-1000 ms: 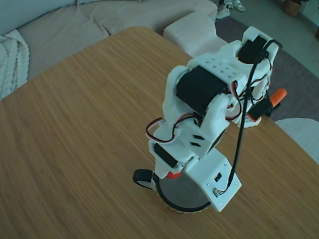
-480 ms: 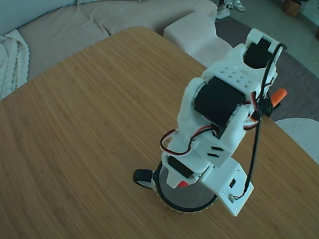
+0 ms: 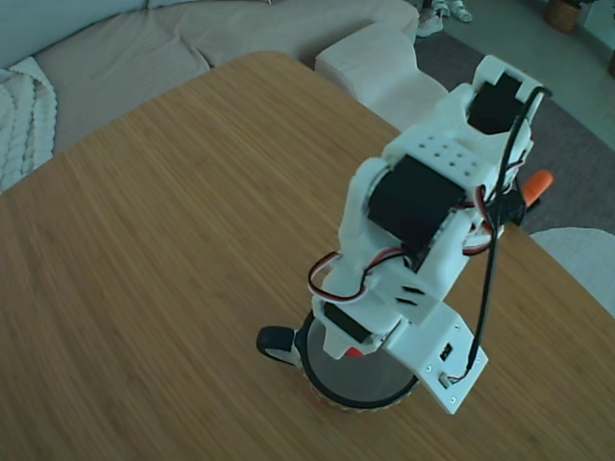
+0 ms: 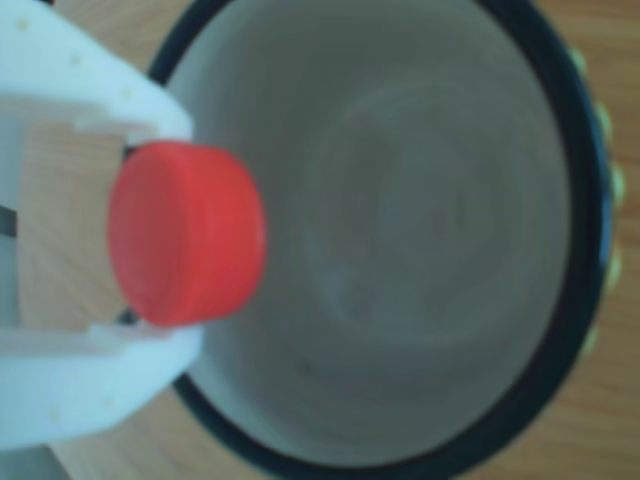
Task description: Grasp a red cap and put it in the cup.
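In the fixed view, low and right of centre, the arm bends down over the cup (image 3: 332, 389), which stands on the wooden worktop (image 3: 144, 269) with its black handle to the left. The gripper (image 3: 354, 349) hangs just above the cup's mouth, and a sliver of the cap (image 3: 354, 351) shows beneath it.

In the other view, the gripper (image 4: 150, 235) at the left edge holds the cap (image 4: 185, 235) pinched between its white jaws, over the left part of the cup's (image 4: 575, 130) grey interior. The cap sits clear of the near rim, so a release from here could, I judge, clip that rim and bounce the cap onto the worktop.
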